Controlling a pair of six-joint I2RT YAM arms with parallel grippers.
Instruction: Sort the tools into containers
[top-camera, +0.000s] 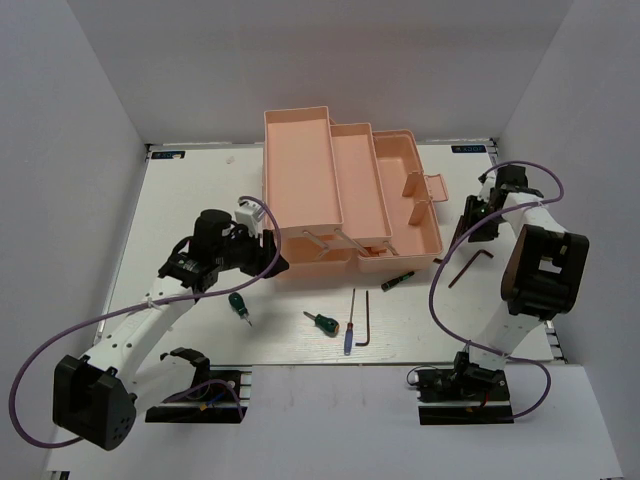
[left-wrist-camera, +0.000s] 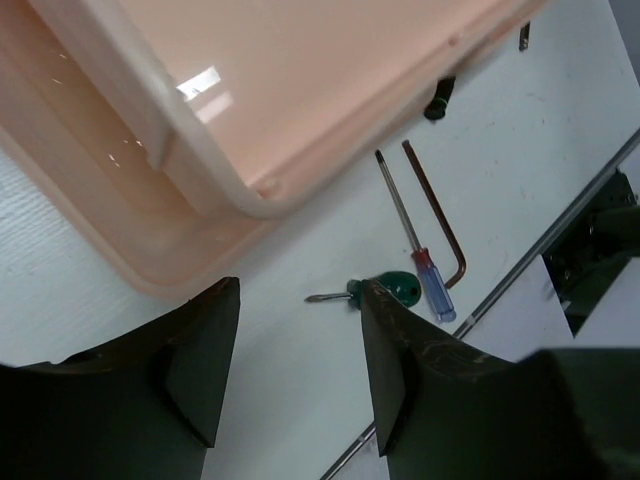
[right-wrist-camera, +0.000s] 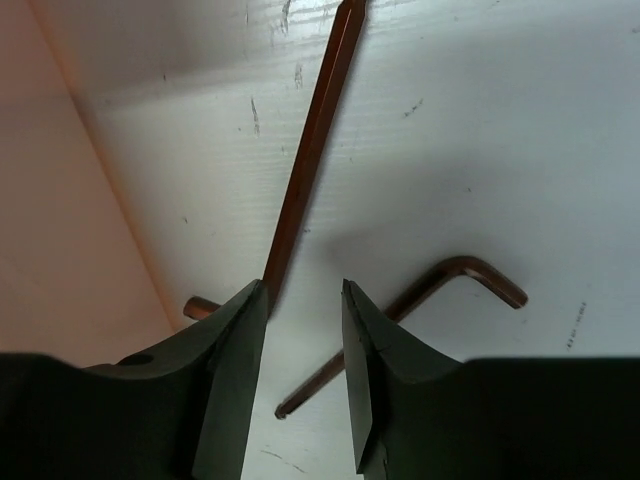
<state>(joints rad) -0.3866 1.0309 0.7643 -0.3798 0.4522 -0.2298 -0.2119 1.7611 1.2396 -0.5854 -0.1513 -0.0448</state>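
The peach-pink toolbox (top-camera: 340, 190) stands open at the table's middle, its trays stepped out. My left gripper (top-camera: 272, 260) is open and empty at the box's front left corner; its wrist view (left-wrist-camera: 300, 300) shows the box (left-wrist-camera: 300, 90), a stubby green screwdriver (left-wrist-camera: 398, 290), the blue-handled screwdriver (left-wrist-camera: 432, 285) and a hex key (left-wrist-camera: 440, 220). A second green screwdriver (top-camera: 238, 305) lies in front of it. My right gripper (top-camera: 468, 218) is open and empty, low over two hex keys (right-wrist-camera: 310, 150) (right-wrist-camera: 450, 280) right of the box. The black-and-green screwdriver (top-camera: 398, 280) lies by the box front.
In the top view a green screwdriver (top-camera: 322, 322), the blue screwdriver (top-camera: 349, 328) and a hex key (top-camera: 366, 320) lie together near the table's front edge. White walls close in the left, right and back. Purple cables loop from both arms.
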